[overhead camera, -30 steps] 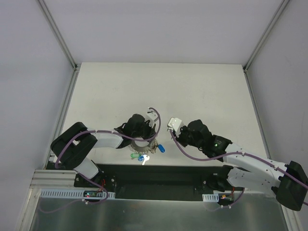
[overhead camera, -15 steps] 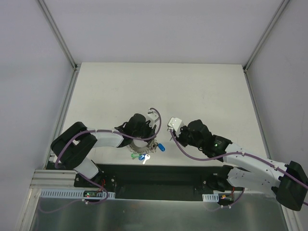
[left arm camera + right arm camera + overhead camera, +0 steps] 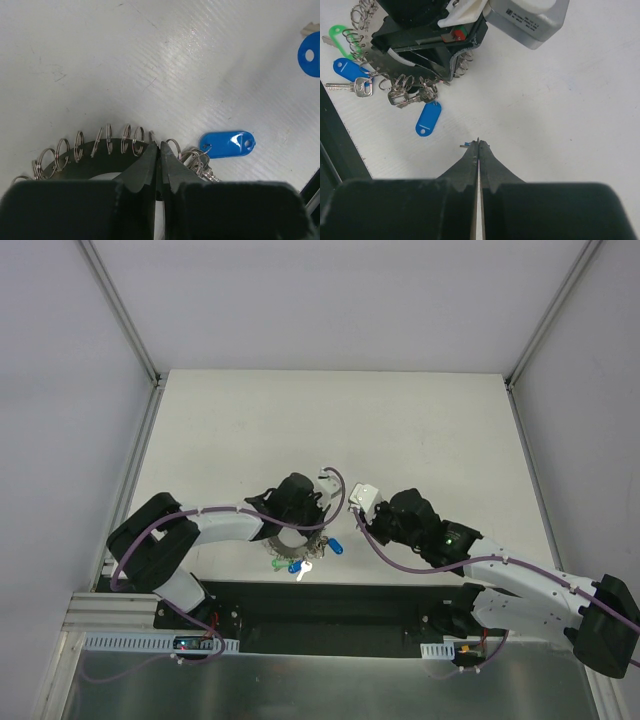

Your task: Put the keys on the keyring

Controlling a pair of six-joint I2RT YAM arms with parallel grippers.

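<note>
Keyring [image 3: 100, 156] lies flat on the white table [image 3: 330, 430], near the front edge and a little left of centre. It is a dark grey band with small wire loops standing along its rim.

Left gripper [image 3: 159, 150] is directly over the keyring, pointing down. Its jaws are drawn together to a thin slit, and the tips sit on the far rim of the band between two loops. They appear to pinch that rim, though the wrist view hides the contact itself.

Right gripper [image 3: 478, 147] is just right of the keyring and clear of it. Its jaws are fully closed on a key with a blue tag, and the tips hang over bare table.

Keys [image 3: 405, 96] are bunched against the near right part of the rim, among the wire loops. A blue tag [image 3: 427, 119] trails from this bunch onto the table, on the side toward the right gripper.

A second group lies at the near edge of the keyring. It comprises a green tag [image 3: 339, 32], another blue tag [image 3: 345, 69] beside it, and a silver key [image 3: 347, 87] lying flat, touching that blue tag.

All items but the key in the right gripper rest on the table surface; none of these is lifted.
</note>
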